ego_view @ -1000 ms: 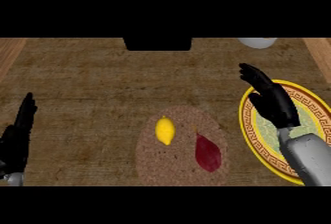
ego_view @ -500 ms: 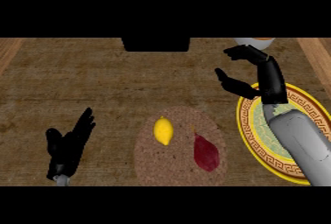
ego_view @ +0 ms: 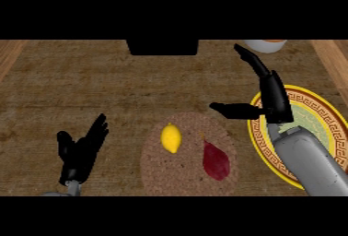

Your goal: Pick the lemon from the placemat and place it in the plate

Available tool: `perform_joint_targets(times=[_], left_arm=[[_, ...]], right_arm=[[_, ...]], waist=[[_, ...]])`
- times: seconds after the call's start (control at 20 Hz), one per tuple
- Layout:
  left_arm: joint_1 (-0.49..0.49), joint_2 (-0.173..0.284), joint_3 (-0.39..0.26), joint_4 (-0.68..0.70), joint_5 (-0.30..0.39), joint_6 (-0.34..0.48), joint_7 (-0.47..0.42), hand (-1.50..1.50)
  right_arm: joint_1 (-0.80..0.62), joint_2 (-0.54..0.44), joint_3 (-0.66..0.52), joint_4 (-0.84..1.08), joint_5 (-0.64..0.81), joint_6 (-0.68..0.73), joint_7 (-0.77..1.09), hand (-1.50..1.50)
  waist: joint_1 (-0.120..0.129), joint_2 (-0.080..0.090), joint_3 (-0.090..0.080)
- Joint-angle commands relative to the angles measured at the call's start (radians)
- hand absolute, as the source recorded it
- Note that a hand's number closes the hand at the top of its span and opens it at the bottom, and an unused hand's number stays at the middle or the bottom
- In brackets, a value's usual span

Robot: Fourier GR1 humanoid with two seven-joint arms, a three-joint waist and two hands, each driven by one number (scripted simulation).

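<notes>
Brown wood-grain surface: counter top [ego_view: 102, 92], plain in look, filling the head view from edge to edge.
Placemat: round, speckled brown placemat [ego_view: 187, 161] at lower centre of the counter, just left of the plate.
Lemon: yellow lemon [ego_view: 171, 138], lying on the upper left part of the placemat, long axis running up and down the view; no hand touches it.
Red item: dark red, leaf-shaped piece [ego_view: 216, 160] on the placemat, just right of and below the lemon, the two close but apart.
Plate: round plate [ego_view: 307, 99] with a yellow rim, a red-brown patterned band and a pale green centre, at the right; much of it is hidden under the right forearm.
Right hand: black right hand [ego_view: 272, 94], over the plate's left rim, fingers straight and pointing up the view, thumb stuck out leftward toward the placemat; it holds nothing and is well apart from the lemon.
Left hand: black left hand [ego_view: 83, 150], at lower left beside the placemat, fingers spread and straight, thumb apart; it holds nothing.
Dark block: black box-like shape [ego_view: 163, 47] at the top centre edge.
Pale vessel: whitish round object [ego_view: 265, 45], cut by the top edge at upper right, kind not clear.
</notes>
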Motion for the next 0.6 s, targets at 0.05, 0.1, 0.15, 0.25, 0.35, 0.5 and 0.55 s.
perform_joint_targets(times=[0.05,0.1,0.15,0.25,0.35,0.5,0.55], left_arm=[[0.007,0.011,0.019,0.022,0.013,-0.022,-0.002,0.00],[0.034,-0.010,0.008,0.013,0.011,-0.009,-0.012,0.00],[0.023,-0.011,-0.009,0.024,-0.002,-0.019,-0.011,0.00],[-0.010,-0.019,-0.004,0.016,-0.001,-0.009,0.018,0.00],[-0.008,0.002,0.028,0.046,0.008,-0.031,-0.010,0.00],[0.024,-0.040,-0.032,-0.020,-0.036,0.013,0.019,0.00],[0.007,-0.011,0.000,-0.037,-0.006,-0.004,0.065,0.00]], right_arm=[[-0.055,-0.140,0.100,-0.042,0.061,0.207,0.218,-1.50],[-0.028,-0.141,0.156,-0.075,0.077,0.240,0.249,-1.50],[-0.110,-0.143,0.153,-0.060,0.077,0.287,0.323,-1.50],[-0.080,-0.138,0.209,-0.131,0.098,0.329,0.400,-1.50],[-0.159,-0.113,0.225,-0.167,0.118,0.379,0.524,-1.50],[-0.181,-0.086,0.238,-0.154,0.144,0.443,0.618,-1.50],[-0.184,-0.038,0.292,-0.172,0.203,0.419,0.692,-1.50]], waist=[[-0.002,-0.004,-0.004],[-0.003,-0.007,-0.004],[0.006,-0.003,-0.005],[-0.006,-0.004,-0.003],[0.000,-0.002,-0.003],[0.007,0.000,-0.001],[0.008,-0.001,-0.001]])
